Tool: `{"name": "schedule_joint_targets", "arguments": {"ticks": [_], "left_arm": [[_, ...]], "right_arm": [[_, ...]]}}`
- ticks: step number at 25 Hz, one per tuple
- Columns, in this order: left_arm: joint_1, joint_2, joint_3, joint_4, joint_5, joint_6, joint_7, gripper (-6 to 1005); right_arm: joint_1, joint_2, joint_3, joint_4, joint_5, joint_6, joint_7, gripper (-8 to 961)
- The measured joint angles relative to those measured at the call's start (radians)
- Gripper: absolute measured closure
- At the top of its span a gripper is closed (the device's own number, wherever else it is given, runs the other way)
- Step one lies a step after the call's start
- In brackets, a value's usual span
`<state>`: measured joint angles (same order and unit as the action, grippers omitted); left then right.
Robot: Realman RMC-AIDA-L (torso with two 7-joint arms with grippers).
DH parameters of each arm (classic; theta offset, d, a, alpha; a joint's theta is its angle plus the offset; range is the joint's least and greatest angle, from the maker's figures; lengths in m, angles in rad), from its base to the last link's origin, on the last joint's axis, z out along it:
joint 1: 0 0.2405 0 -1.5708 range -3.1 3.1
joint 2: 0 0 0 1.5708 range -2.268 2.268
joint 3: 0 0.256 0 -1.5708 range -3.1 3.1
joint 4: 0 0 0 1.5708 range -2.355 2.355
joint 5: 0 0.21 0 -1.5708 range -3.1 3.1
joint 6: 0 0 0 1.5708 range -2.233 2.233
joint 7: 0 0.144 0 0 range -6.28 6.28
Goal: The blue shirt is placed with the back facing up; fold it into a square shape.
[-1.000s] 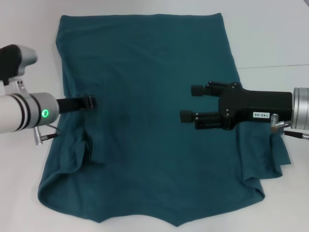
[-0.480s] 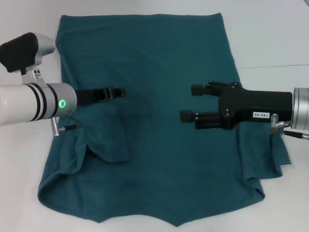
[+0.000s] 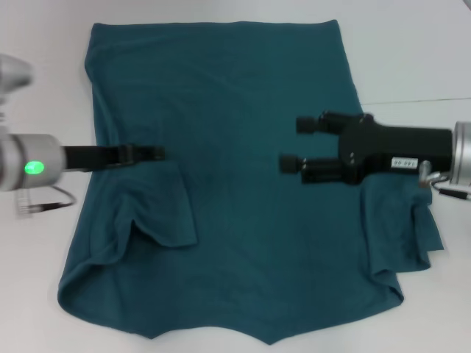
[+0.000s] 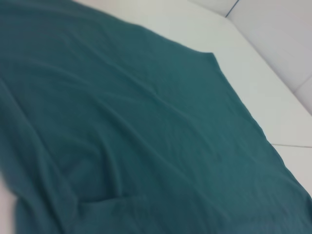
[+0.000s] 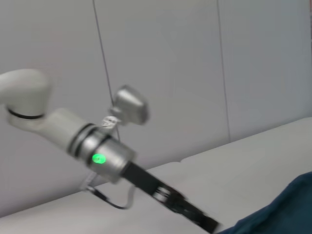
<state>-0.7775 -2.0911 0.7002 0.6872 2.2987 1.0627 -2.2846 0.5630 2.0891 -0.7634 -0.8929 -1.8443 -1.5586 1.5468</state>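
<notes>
Overhead: blue shirt (image 3: 221, 184) flat | right gripper (image 3: 294, 144) fingers apart | left gripper (image 3: 151, 153) state unclear, right wrist too

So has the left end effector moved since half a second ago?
Yes. The left end effector pulled back toward the blue shirt's left edge, leaving the sleeve folded inward.

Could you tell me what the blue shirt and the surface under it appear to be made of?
The blue shirt looks like soft matte knit fabric: it lies limp, with shallow wrinkles and folded-over sleeves. The table seems a smooth, hard white board, perhaps laminate, given its even, slightly glossy face and a thin seam line.
</notes>
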Motion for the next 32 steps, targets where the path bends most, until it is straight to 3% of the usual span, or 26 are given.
{"name": "schedule_joint_targets", "arguments": {"ticks": [9, 16, 24, 32], "left_arm": [[0.264, -0.013, -0.007, 0.377, -0.057, 0.324, 0.168, 283], [0.458, -0.076, -0.029, 0.608, -0.168, 0.434, 0.393, 286], [0.509, -0.082, -0.056, 0.538, -0.207, 0.442, 0.595, 290], [0.523, -0.084, -0.048, 0.456, -0.209, 0.449, 0.766, 293]], "right_arm": [[0.013, -0.005, -0.026, -0.267, -0.116, -0.009, 0.284, 14], [0.045, -0.008, -0.040, -0.380, -0.232, -0.011, 0.500, 14], [0.091, -0.014, -0.037, -0.395, -0.270, -0.032, 0.659, 14], [0.107, -0.013, -0.031, -0.392, -0.297, -0.010, 0.681, 13]]}}
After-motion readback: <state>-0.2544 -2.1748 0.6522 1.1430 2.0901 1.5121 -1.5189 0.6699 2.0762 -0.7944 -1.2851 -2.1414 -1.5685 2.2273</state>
